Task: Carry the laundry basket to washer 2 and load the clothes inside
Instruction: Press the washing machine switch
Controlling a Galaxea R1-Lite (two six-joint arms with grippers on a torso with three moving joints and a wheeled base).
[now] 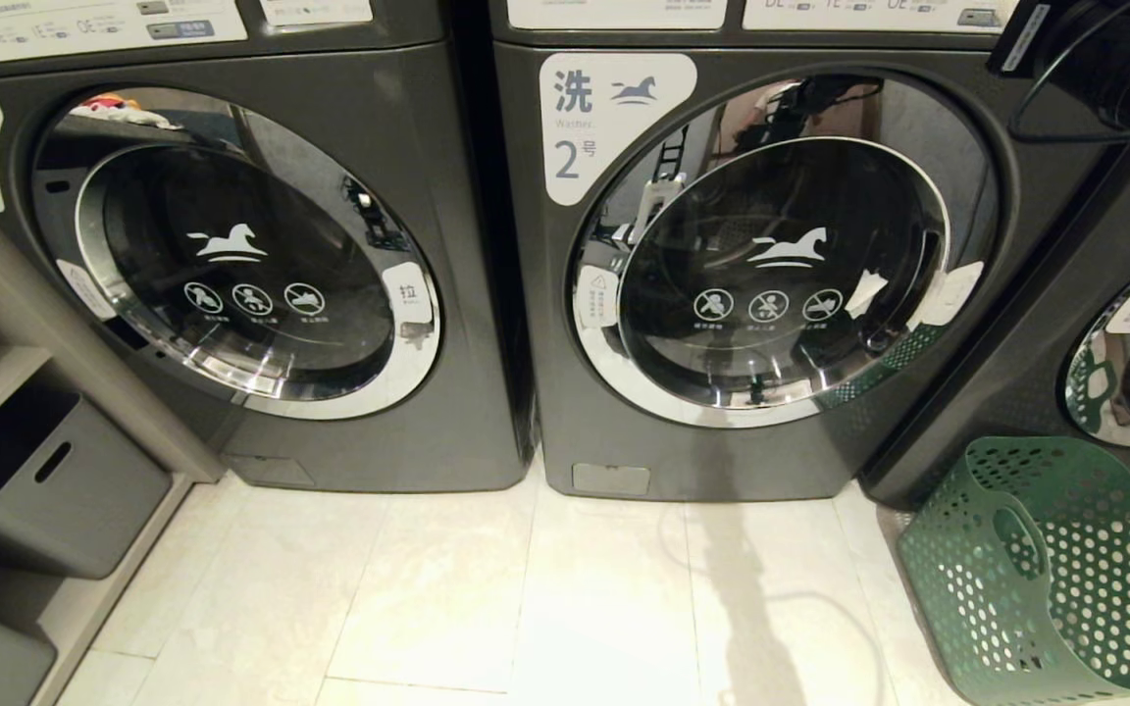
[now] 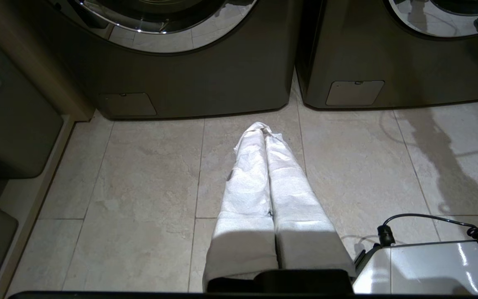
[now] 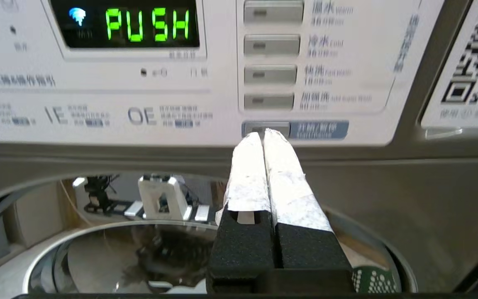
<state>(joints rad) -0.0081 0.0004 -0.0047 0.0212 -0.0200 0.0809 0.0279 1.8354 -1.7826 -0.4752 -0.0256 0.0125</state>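
Fingers of the right gripper are clenched together and empty, their tips at the lowest button of the control panel above the round door of washer 2. Fingers of the left gripper are likewise clenched and empty, held low over the floor. The laundry basket stands on the floor well below and to the right of the right fingers, making that arm the nearer; any clothes inside cannot be seen.
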